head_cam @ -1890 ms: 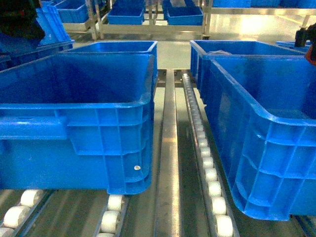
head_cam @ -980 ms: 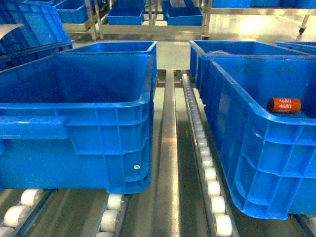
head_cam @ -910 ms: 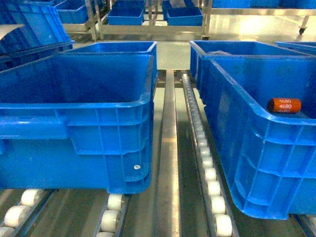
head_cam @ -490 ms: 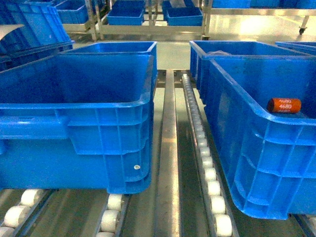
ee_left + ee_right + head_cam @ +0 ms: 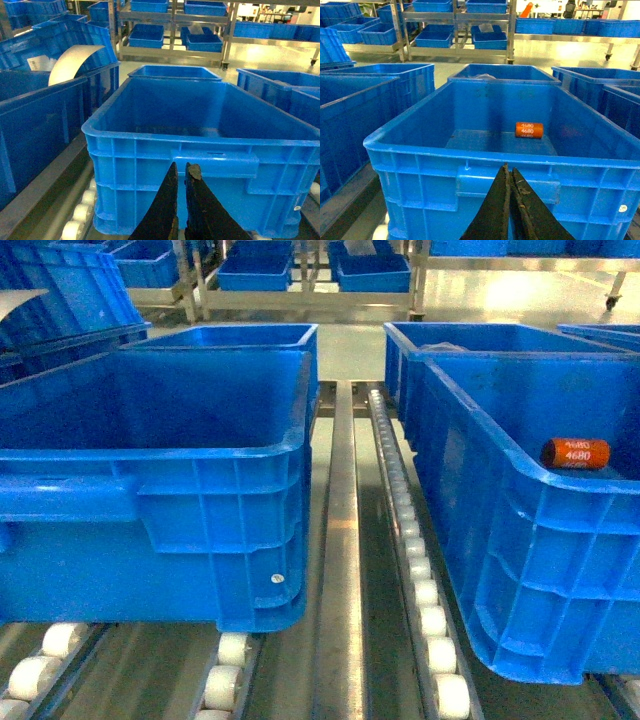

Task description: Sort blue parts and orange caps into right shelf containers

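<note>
One orange cap (image 5: pixel 575 453) printed "4680" lies on its side on the floor of the right blue container (image 5: pixel 500 455). The right wrist view shows the same cap (image 5: pixel 529 130) inside that container (image 5: pixel 470 157). My right gripper (image 5: pixel 509 169) is shut and empty, just outside the container's near wall. My left gripper (image 5: pixel 180 166) is also shut with nothing in it, in front of the left blue container (image 5: pixel 200 145), whose inside looks bare. Neither gripper appears in the head view. No blue parts are in view.
The bins rest on roller tracks (image 5: pixel 425 590) with a steel rail (image 5: pixel 340 540) between them. More blue bins (image 5: pixel 450 340) stand behind, and racks of bins (image 5: pixel 300 270) stand across the aisle. A curved white sheet (image 5: pixel 70 60) sticks out of a bin at the left.
Both arms have left the head view since the earliest frame, and the orange cap now lies in the right container. Neither the cap nor the bins have moved over the last second.
</note>
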You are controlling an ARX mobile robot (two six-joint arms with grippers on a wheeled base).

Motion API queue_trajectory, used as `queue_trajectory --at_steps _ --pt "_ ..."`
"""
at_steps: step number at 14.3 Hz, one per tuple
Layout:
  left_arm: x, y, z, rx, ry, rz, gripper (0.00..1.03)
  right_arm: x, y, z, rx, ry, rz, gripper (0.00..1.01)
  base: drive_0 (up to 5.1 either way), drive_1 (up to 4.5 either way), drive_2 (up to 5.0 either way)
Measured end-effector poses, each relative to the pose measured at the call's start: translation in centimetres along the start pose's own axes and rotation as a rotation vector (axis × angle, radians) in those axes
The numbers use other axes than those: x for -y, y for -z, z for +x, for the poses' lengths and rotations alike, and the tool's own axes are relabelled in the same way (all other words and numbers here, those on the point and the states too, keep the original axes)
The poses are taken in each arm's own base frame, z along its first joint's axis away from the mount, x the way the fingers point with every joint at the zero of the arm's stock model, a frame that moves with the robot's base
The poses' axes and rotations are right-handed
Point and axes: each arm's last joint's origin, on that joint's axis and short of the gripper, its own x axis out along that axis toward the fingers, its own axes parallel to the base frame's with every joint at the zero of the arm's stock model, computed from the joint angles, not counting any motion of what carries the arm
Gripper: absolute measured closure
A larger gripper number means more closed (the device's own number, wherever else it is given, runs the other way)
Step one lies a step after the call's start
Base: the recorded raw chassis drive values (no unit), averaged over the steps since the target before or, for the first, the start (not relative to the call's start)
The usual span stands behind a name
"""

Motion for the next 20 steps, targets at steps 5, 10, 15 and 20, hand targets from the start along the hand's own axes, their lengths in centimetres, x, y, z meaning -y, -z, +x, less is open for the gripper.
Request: queue_trajectory --at_steps 5,10,15,20 --pt "0.0 0.6 -1.2 -0.043 0.001 0.001 1.01 0.0 0.0 -1.3 0.013 -0.001 0.000 0.99 0.0 0.00 0.0" --pt "0.0 0.4 -1.3 -0.018 0.000 0.003 1.01 0.0 0.3 -1.3 -0.010 -0.001 0.000 0.99 0.0 0.00 0.0" --pt "0.0 0.4 -1.3 -0.017 0.001 0.003 0.65 0.0 0.3 -1.3 -0.011 -0.001 0.000 0.64 0.0 0.00 0.0" --pt "0.0 0.4 -1.3 -0.017 0.001 0.004 0.03 0.0 0.3 -1.3 -0.010 -0.001 0.000 0.01 0.0 0.00 0.0"
